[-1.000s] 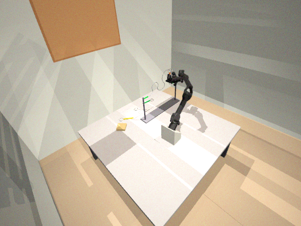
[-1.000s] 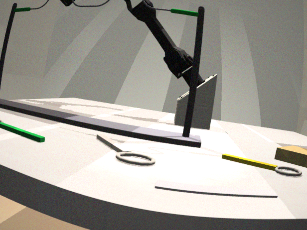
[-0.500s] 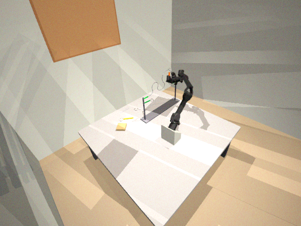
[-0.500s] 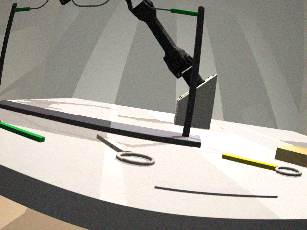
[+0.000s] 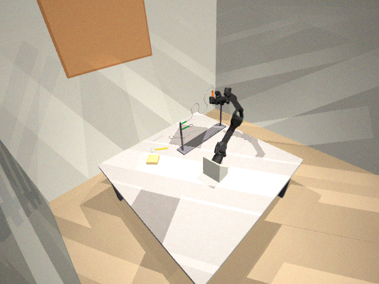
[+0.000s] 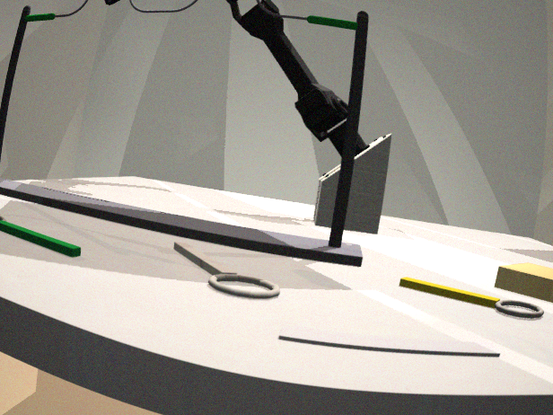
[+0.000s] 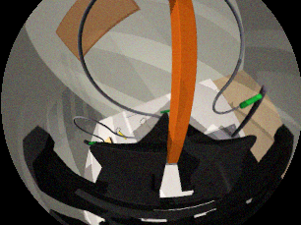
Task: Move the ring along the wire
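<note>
My gripper is shut on the orange handle, high above the table near the far post. The handle stands upright; its pale ring is at the wire's high part, mostly cropped from the wrist view. I cannot tell whether ring and wire touch. The grey wire loops up between the posts. The far post's green part is beside and below the gripper. The other post carries the other green part.
On the table lie a yellow-handled ring, a green-handled tool, a grey-handled ring, a thin rod and a yellowish block. The wire bends close beside the gripper.
</note>
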You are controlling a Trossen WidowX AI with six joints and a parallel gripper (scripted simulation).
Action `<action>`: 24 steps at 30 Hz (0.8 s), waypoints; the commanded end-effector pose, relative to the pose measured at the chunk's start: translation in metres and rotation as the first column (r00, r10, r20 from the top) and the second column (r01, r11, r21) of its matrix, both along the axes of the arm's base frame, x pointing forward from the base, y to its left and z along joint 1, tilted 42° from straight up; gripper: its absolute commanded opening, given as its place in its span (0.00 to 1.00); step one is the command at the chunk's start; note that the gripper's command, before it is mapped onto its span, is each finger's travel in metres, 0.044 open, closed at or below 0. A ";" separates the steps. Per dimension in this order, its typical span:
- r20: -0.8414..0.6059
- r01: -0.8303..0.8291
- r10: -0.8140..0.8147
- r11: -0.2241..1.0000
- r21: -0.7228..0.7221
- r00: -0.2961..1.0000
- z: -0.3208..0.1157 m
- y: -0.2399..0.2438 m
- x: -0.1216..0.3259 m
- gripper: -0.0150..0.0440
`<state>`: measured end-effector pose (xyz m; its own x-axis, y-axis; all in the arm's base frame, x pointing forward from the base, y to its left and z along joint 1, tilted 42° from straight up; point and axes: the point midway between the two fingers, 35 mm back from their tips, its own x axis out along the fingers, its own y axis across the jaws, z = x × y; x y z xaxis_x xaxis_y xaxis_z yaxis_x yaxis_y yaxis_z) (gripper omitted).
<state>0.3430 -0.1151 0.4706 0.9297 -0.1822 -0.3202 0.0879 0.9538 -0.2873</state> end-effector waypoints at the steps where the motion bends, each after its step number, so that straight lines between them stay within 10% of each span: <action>1: 0.005 0.008 -0.008 0.998 -0.055 1.000 0.002 -0.001 -0.002 0.00; 24: 0.021 0.045 -0.040 0.939 -0.340 0.999 0.007 -0.012 -0.002 0.00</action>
<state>0.3431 -0.1262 0.4752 0.9240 -0.3006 -0.2364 0.1234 0.8194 -0.5598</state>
